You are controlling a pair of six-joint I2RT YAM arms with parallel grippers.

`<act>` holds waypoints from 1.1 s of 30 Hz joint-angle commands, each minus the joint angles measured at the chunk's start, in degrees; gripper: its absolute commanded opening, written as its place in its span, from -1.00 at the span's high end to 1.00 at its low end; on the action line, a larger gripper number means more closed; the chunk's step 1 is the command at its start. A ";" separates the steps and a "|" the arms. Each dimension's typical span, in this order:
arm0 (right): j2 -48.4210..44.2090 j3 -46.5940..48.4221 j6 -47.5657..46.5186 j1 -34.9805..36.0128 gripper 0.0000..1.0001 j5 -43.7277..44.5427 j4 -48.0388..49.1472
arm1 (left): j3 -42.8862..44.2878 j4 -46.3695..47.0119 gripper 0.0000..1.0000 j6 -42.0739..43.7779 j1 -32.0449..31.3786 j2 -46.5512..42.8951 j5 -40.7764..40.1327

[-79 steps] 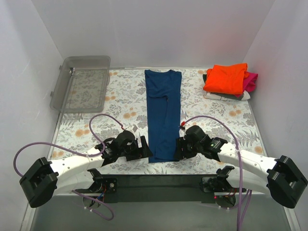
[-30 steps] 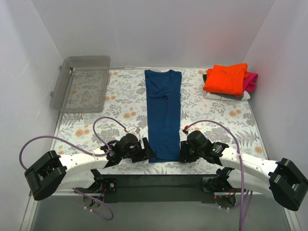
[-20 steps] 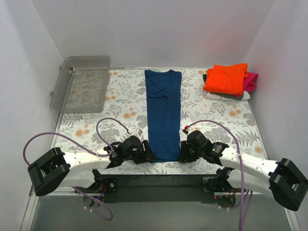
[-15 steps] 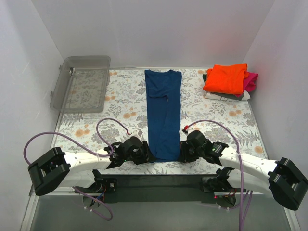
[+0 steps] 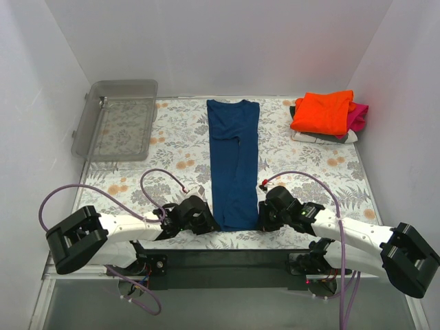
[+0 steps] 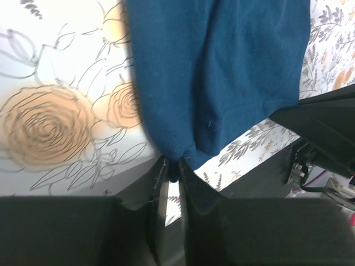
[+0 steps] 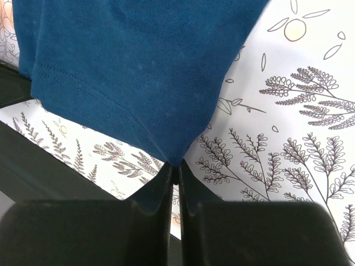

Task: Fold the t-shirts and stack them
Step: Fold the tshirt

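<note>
Over the last moments the left hand (image 5: pixel 208 220) has slid in from the left, and it now sits at the lower left corner of the navy t-shirt (image 5: pixel 234 158). It matches the right hand (image 5: pixel 262 216), which has barely shifted at the lower right corner. Both wrist views show the fingers pressed together, pinching a hem corner. The shirt lies unmoved as a long strip down the middle of the floral tabletop (image 5: pixel 309 179), well apart from the stack topped by the folded orange t-shirt (image 5: pixel 322 111) at upper right. With both corners held, the crosswise fold looks ready to start.
</note>
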 commanded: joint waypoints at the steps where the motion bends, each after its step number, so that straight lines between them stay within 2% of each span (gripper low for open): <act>1: 0.28 1.27 -1.25 0.34 0.97 0.37 1.11 | -2.57 -8.35 0.84 2.28 -0.54 5.79 -3.14; 3: -0.07 1.09 -1.42 0.34 0.97 -0.16 1.11 | -2.30 -7.74 1.00 2.55 -0.45 7.03 -2.87; 14: -0.86 -0.66 -4.41 0.78 0.97 -7.01 -2.93 | -3.88 -8.61 1.00 4.92 -2.30 3.95 5.03; 22: -4.46 -1.29 -3.35 2.89 0.97 -9.48 -8.37 | -3.62 -14.93 1.00 2.20 -5.90 -2.81 6.62; 28: -7.72 4.16 -3.18 3.33 0.97 -6.76 -10.14 | -0.72 -17.75 1.00 0.10 -5.99 -10.98 2.85; 33: -8.43 9.17 -4.93 3.33 0.97 -2.01 -10.75 | 0.86 -18.02 1.00 -1.67 -5.90 -17.66 -4.79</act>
